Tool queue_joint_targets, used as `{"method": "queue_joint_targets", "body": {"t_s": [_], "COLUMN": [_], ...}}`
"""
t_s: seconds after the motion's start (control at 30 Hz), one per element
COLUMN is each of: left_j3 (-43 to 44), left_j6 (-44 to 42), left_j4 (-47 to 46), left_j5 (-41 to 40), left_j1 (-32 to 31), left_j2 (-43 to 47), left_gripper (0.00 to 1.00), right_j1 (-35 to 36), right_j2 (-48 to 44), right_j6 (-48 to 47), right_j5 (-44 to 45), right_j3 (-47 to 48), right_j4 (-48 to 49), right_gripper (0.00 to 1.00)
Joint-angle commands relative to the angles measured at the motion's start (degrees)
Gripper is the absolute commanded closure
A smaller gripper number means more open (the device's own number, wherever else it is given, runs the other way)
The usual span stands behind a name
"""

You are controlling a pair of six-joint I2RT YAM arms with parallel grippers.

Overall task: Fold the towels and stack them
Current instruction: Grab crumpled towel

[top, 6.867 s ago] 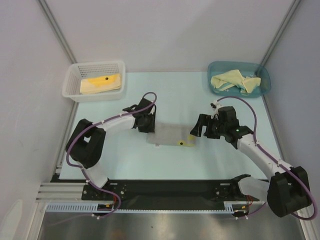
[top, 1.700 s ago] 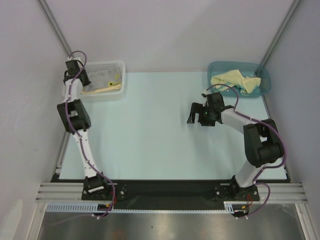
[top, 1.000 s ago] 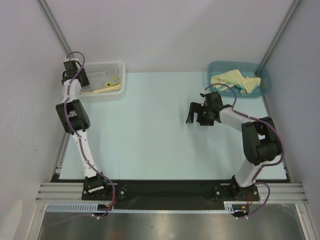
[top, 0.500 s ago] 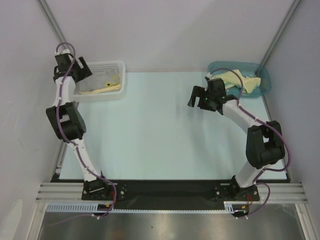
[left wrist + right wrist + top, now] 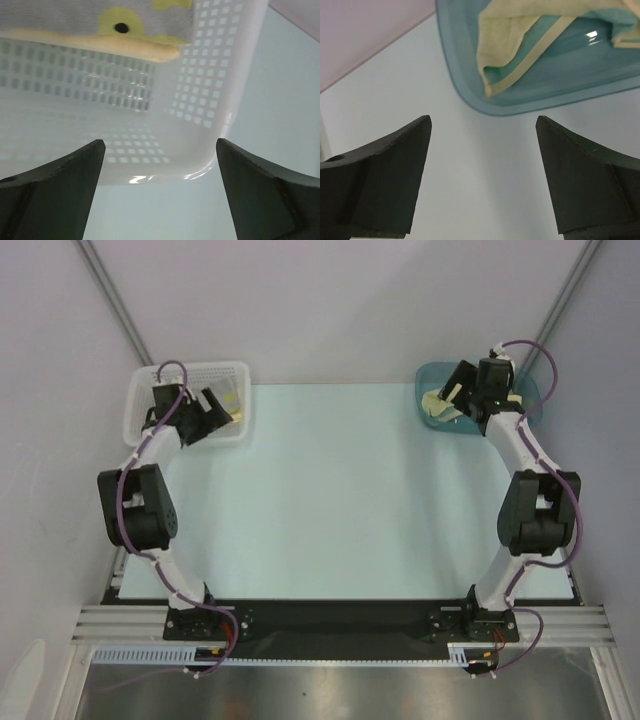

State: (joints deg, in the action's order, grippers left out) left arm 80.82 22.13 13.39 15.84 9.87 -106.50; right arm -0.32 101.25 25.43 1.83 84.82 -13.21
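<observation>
Folded towels lie stacked in the white mesh basket (image 5: 210, 100): a light grey one (image 5: 75, 15) with a yellow patch on top of a pale yellow one (image 5: 100, 42). My left gripper (image 5: 160, 145) hangs open over the basket's front right part, nothing between its fingers; from above it (image 5: 210, 408) covers most of the stack (image 5: 231, 400). Loose pale yellow towels (image 5: 505, 30), one teal-faced, lie crumpled in the teal bin (image 5: 545, 95). My right gripper (image 5: 483, 120) stands open over the bin's left part.
The basket (image 5: 200, 370) sits at the table's back left corner and the teal bin (image 5: 533, 400) at the back right. Grey walls close in behind and to both sides.
My left gripper opened and pulled back from inside the basket to its front right corner. The right arm swung from mid-table back to the teal bin, jaws still open.
</observation>
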Motion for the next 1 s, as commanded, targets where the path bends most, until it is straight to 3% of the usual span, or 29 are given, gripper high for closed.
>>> {"method": "queue_joint_targets", "body": {"t_s": [0.0, 0.13, 0.27, 0.6, 0.97], "left_j3": [-8.2, -11.9, -10.8, -2.4, -6.0], "left_j6": [1.5, -0.9, -4.8, -7.9, -7.5], "left_j4": [-5.3, -3.2, -0.7, 2.4, 14.3], "left_j5": [1.5, -4.2, -10.9, -12.8, -26.9], "left_j1": [-4.7, -12.2, -17.4, -18.8, -22.8], "left_j2": [9.3, 13.1, 13.9, 9.3, 13.6], "left_gripper": [0.0, 0.0, 0.0, 0.02, 0.1], "right_j1": [-3.4, -5.4, -6.5, -9.5, -12.5], "right_j2": [6.0, 16.2, 23.4, 27.3, 40.2], "right_j6": [0.7, 0.8, 0.5, -4.2, -6.6], "right_j5": [-1.1, -2.8, -4.5, -3.2, -4.7], "right_j3": [6.0, 14.7, 22.8, 26.0, 40.4], "right_j4": [0.9, -1.1, -4.0, 0.8, -4.0], "right_gripper": [0.11, 0.19, 0.2, 0.23, 0.25]}}
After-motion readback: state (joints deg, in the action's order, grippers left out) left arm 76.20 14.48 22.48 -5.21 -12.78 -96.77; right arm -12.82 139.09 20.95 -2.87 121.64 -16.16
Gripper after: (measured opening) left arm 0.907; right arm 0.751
